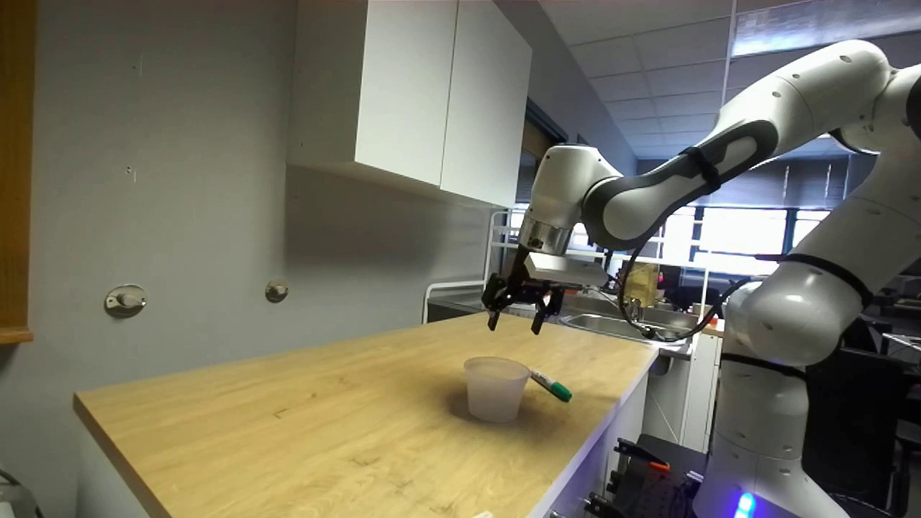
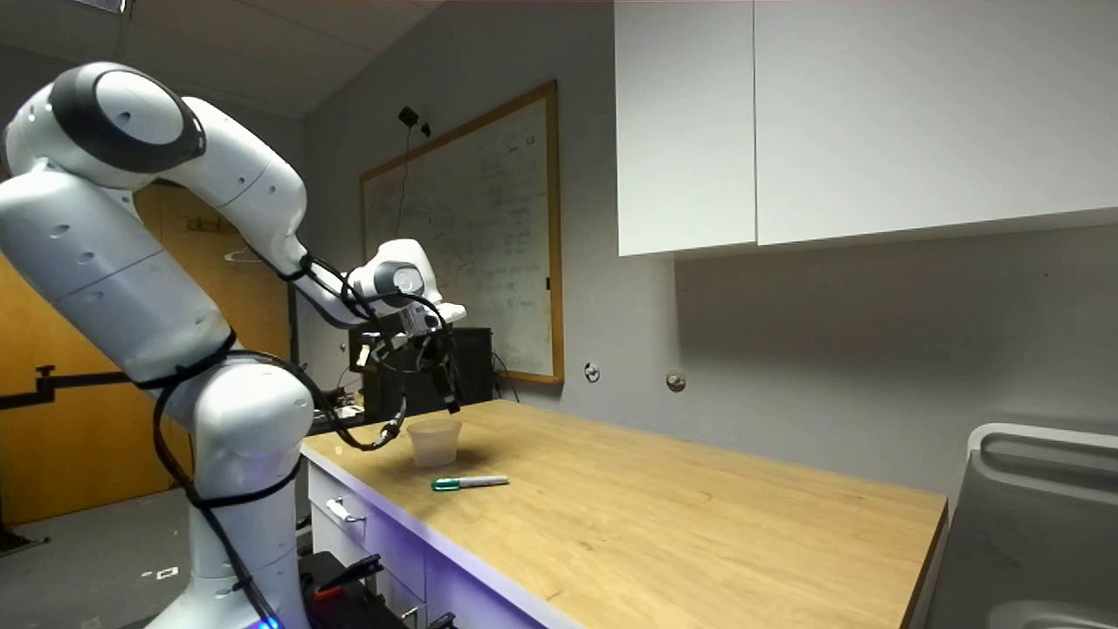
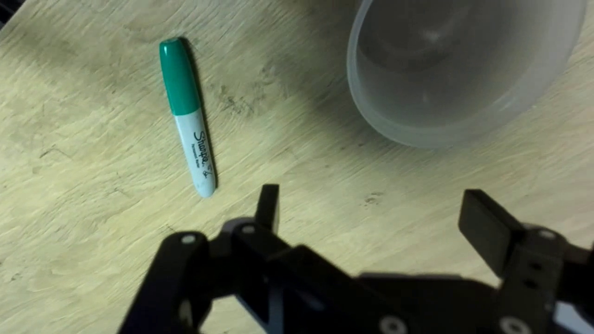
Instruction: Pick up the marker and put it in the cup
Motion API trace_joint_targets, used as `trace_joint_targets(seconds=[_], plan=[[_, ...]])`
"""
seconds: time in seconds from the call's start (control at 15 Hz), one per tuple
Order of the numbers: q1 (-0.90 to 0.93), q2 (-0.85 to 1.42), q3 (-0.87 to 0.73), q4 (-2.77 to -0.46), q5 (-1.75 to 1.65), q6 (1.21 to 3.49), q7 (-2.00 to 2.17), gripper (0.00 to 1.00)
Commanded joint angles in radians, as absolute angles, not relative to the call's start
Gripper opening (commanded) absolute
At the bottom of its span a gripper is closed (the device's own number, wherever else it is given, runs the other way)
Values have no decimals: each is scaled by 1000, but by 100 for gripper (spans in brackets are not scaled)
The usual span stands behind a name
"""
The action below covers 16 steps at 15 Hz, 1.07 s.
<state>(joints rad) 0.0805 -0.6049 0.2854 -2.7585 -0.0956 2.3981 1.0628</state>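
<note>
Wrist view: the gripper [image 3: 371,198], spread apart and empty, presumably to straddle the capped marker [image 3: 187,118] lying on the countertop [image 3: 88,250] near the cup [image 3: 445,93], which stands upright, I judge, to receive it.

"Sharpie" in black on the marker [image 3: 188,118], smaller "Permanent Marker" beside it, handwriting on the whiteboard [image 2: 485,231] unreadable

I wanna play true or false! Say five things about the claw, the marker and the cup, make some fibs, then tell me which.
1. The marker is green and white. True.
2. The cup stands upright. True.
3. The marker is inside the cup. False: it lies outside it, on the counter.
4. The claw is open. True.
5. The claw is holding the cup. False: it holds nothing.
</note>
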Motion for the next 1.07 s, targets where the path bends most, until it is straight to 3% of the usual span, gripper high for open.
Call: trace_joint_targets(seconds=[0.0,1.0], plan=[[117,-577,199,-2727,5,2370,907,100],[-78,-396,100,-2702,38,2214,690,100]])
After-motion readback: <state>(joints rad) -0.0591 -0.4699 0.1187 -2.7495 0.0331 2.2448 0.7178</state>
